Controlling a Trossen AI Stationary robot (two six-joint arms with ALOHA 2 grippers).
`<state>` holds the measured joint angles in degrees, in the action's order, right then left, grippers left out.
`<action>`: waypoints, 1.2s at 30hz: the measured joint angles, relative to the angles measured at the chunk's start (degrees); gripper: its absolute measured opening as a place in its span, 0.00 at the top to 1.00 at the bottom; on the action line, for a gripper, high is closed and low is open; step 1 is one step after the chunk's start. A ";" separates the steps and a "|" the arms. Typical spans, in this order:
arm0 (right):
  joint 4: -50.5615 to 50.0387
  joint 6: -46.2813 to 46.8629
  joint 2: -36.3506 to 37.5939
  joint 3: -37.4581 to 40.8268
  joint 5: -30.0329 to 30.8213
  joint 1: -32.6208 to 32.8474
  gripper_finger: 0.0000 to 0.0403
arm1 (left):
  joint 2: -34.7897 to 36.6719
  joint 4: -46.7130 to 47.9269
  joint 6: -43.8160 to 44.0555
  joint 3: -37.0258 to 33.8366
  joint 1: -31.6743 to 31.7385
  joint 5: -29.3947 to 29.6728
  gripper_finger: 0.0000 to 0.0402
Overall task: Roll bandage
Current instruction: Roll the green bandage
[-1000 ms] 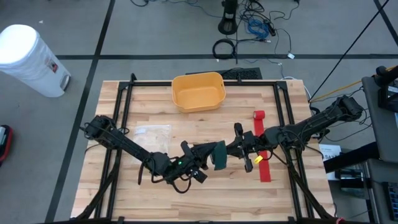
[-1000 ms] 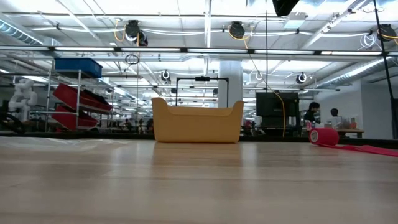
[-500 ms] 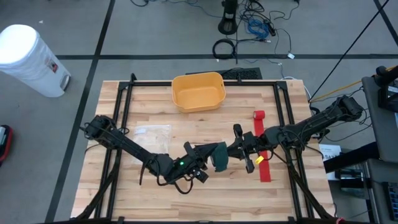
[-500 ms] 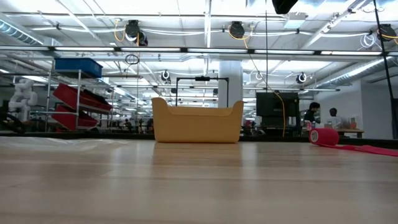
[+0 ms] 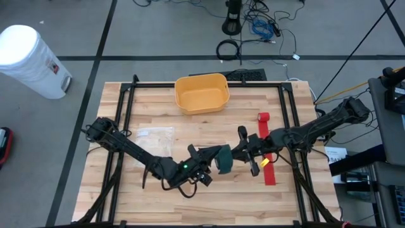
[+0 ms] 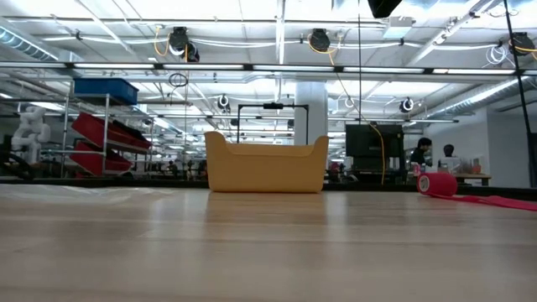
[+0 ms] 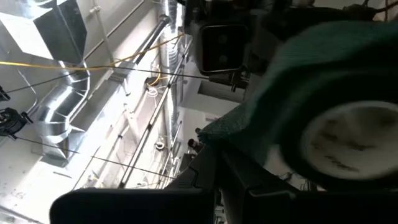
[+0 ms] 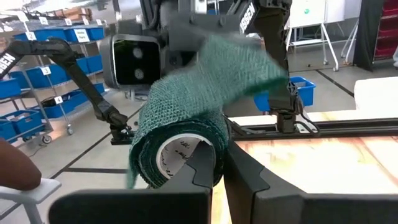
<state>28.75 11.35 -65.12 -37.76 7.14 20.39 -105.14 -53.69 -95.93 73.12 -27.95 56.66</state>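
Both tools meet in mid-air, well in front of the yellow bin (image 5: 201, 92): right tool (image 5: 235, 152) clamps the green bandage roll (image 5: 223, 158), left tool (image 5: 207, 159) pinches its loose tail. Mostly wound; tail remains.

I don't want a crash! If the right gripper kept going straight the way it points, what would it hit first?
Probably the left gripper. The right gripper, shut on the green bandage roll, points straight at it.

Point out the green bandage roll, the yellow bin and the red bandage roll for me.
green bandage roll (image 8: 180, 149): right wrist view, its wrapped outer side.
yellow bin (image 5: 201, 93): high view, its inside floor.
red bandage roll (image 6: 436, 184): low view, the roll's side.
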 joint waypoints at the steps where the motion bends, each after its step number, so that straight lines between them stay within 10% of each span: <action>1: -0.02 0.03 0.34 0.00 0.02 0.16 0.97 | 0.00 0.70 0.66 0.00 -0.02 0.03 0.97; 19: -2.25 0.02 2.47 -0.02 -0.09 1.91 0.97 | 2.30 1.80 5.63 0.00 -2.48 1.60 0.59; 36: -5.06 0.45 4.67 -0.02 0.28 1.85 0.97 | 6.78 6.28 11.54 0.00 -9.58 5.30 0.57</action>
<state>23.69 11.81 -60.45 -37.78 7.42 22.24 -98.37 -47.41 -84.40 73.12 -37.53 61.96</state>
